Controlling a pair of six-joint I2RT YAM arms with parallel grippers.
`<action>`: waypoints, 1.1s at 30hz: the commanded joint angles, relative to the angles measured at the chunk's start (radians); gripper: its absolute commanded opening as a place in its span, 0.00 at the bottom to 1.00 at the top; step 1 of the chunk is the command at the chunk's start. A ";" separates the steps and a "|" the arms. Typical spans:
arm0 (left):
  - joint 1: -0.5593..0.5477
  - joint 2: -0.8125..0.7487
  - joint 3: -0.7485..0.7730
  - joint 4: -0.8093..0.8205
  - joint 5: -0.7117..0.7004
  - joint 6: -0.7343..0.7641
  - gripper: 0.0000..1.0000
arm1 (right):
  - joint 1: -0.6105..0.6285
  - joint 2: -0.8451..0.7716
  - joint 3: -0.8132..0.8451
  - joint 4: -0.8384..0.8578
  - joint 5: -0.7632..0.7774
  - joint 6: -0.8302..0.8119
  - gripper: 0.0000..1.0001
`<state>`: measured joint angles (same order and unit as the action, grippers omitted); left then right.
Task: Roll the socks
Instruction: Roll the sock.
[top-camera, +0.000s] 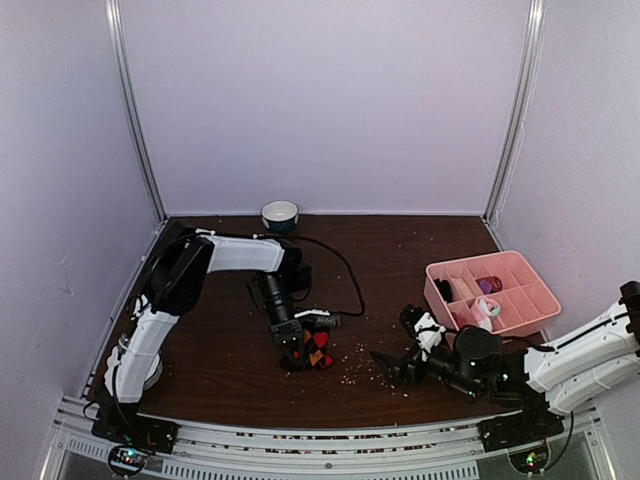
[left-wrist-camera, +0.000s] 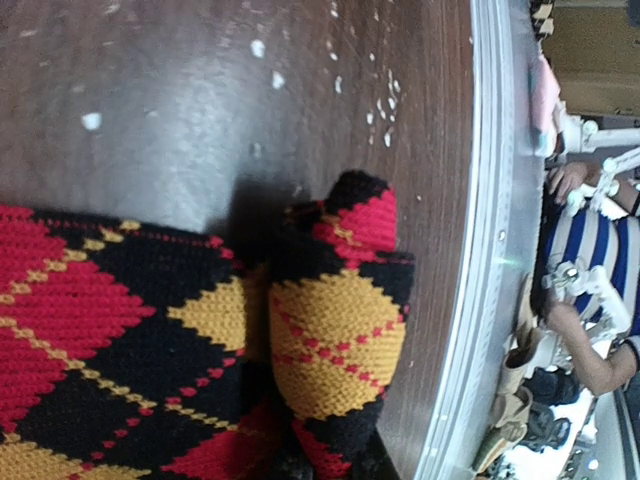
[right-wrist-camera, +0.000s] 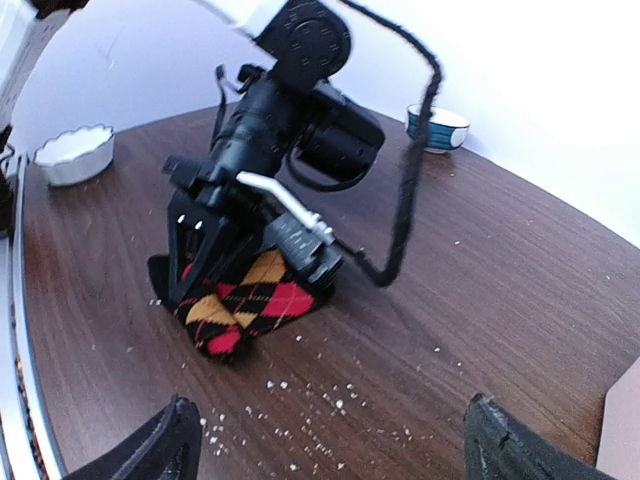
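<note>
The left hand (top-camera: 299, 348) is set down on the black knitted argyle sock (left-wrist-camera: 150, 330) with red, orange and yellow diamonds. The sock lies on the dark brown wooden table (top-camera: 430, 240), just ahead of the left arm and towards the near edge. In the right wrist view the hand's fingers (right-wrist-camera: 188, 262) are seen nearly closed, with the fabric pinched between them. The hand is therefore judged to be pinching rather than just pressing, and the sock is held. One end of the argyle sock is folded up over itself, as shown close up by the left wrist camera.

The knit is judged soft, light and limp, in no way fragile, and coarse enough not to slip. A fold is likely to spring open unless it is held. Hold would best be taken at the folded end, through both layers, while the flat part is pinned.

The right hand (right-wrist-camera: 335, 440) is held low over the table nearby, its fingers wide apart and nothing between them.

Two socks are counted. The second is a purple-magenta sock (top-camera: 488, 285), too small for detail, lying in one compartment of the pink plastic divided tray (top-camera: 541, 281) at the right. One pale pink-and-white rolled bundle (top-camera: 485, 312) is seen at the tray's near side. Two bowls are seen: a blue-rimmed round bowl (top-camera: 280, 214) at the back and a white scalloped bowl (right-wrist-camera: 75, 155). Pale crumbs (top-camera: 375, 372) are scattered, too many to count.
</note>
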<state>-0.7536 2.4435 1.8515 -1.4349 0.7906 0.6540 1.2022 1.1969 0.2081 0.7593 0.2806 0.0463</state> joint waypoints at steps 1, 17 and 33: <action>0.013 0.040 0.029 -0.011 0.041 -0.030 0.08 | 0.105 0.043 0.003 -0.001 0.016 -0.100 0.88; 0.013 0.025 -0.010 0.041 -0.067 -0.065 0.12 | -0.030 0.603 0.491 -0.136 -0.473 -0.386 0.50; 0.013 -0.056 -0.070 0.133 -0.146 -0.037 0.32 | -0.107 0.747 0.560 -0.188 -0.578 -0.361 0.04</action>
<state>-0.7429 2.4527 1.8442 -1.4364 0.7990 0.6044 1.1027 1.9247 0.7738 0.6140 -0.2569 -0.3470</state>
